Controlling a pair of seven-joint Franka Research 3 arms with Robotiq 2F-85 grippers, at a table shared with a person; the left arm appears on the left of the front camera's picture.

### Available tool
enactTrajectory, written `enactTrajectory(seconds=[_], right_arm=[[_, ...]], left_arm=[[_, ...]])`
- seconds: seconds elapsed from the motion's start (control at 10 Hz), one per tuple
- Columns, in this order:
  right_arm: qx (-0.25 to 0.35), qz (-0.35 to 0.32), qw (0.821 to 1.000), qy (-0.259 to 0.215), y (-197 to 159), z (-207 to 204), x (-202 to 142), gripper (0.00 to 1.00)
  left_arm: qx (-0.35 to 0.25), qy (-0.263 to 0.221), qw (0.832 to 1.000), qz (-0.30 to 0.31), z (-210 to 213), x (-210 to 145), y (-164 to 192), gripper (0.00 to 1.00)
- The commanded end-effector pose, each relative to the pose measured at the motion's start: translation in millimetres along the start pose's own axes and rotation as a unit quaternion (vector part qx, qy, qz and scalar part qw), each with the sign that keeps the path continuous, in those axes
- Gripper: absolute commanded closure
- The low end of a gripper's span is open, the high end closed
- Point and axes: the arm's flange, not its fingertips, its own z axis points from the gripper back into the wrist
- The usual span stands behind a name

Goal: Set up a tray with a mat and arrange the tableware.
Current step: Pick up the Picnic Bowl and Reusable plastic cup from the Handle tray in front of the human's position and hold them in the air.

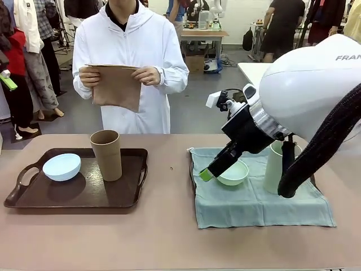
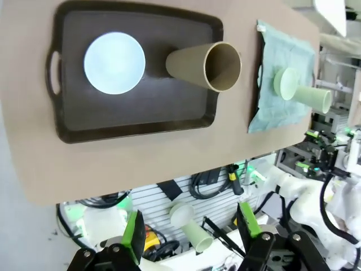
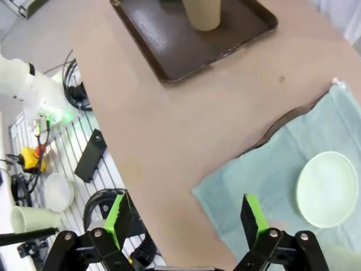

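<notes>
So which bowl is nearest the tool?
The green bowl on the cloth, beside the right tool; the blue bowl sits far off on the tray.

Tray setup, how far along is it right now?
Done: a blue bowl and brown cup stand on the dark tray; a green bowl and green cup sit on the green cloth. In hand: the person holds a brown mat; the robot's right hand is open near the green bowl. Left: probably laying that mat.

— Where is the right arm (image 1: 316, 84)?
— It bulks at the right of the front frame, wrist sloping down-left. The right hand (image 1: 207, 173) sits mid-frame, fingers spread wide.
— And the left hand (image 2: 190, 228)?
— Spread wide too, at the bottom edge of its wrist view.
</notes>
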Motion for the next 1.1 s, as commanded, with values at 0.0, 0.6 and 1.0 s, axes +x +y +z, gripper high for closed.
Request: enactTrajectory(seconds=[0.0, 0.6, 1.0], right_arm=[[-0.011, 0.003, 1.0, -0.012, 0.9, 25.2, -0.5, 0.0], [0.009, 0.063, 0.995, -0.076, -12.9, -12.2, 37.9, 0.0], [-0.021, 0.227, 0.966, -0.123, -13.1, -99.5, 126.4, 0.0]], left_arm=[[0.001, -0.008, 1.0, -0.006, 4.6, -8.7, -4.0, 0.14], [0.006, -0.025, 1.0, 0.004, 4.2, 12.3, -8.2, 0.14], [0.064, 0.005, 0.997, -0.039, -31.3, 17.1, -20.1, 0.14]])
